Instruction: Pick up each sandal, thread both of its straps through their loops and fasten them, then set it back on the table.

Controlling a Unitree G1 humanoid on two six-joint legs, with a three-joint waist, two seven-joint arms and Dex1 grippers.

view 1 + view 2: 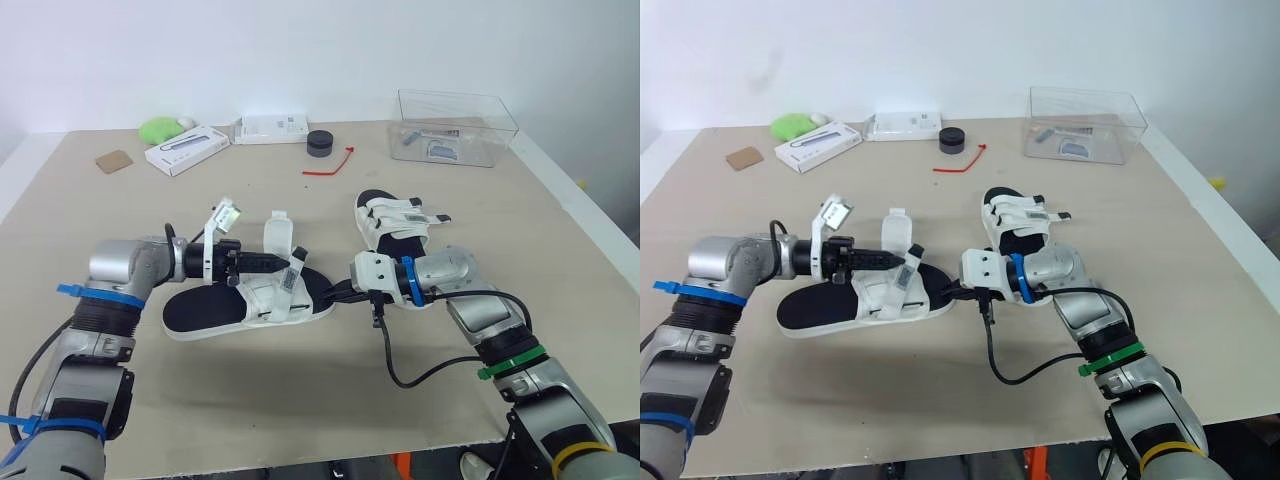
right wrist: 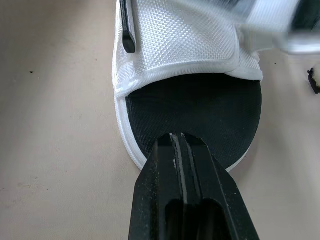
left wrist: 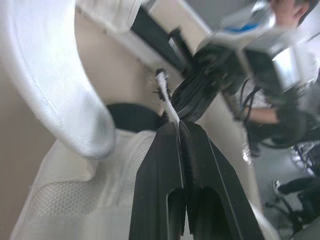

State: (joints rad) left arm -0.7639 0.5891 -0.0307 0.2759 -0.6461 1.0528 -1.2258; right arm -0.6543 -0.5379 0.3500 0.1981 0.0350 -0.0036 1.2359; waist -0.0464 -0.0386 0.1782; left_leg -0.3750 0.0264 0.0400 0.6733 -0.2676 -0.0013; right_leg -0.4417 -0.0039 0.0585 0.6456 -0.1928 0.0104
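Pinching one white strap between its two fingers, my left gripper reaches over the near sandal, which lies on the table. The other strap stands upright at 12 o'clock of that pinch. My right gripper, fingers pressed together, meets the sandal's toe at 3 o'clock. I count two sandals; the second sandal sits at 2 o'clock, apart.

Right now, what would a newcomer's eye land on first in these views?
The white sandal lying unfastened at mid-table, with the left tool shut on one strap and the right tool shut at its toe end. Behind the right arm lies a second sandal, and a clear plastic box sits at the far right corner.
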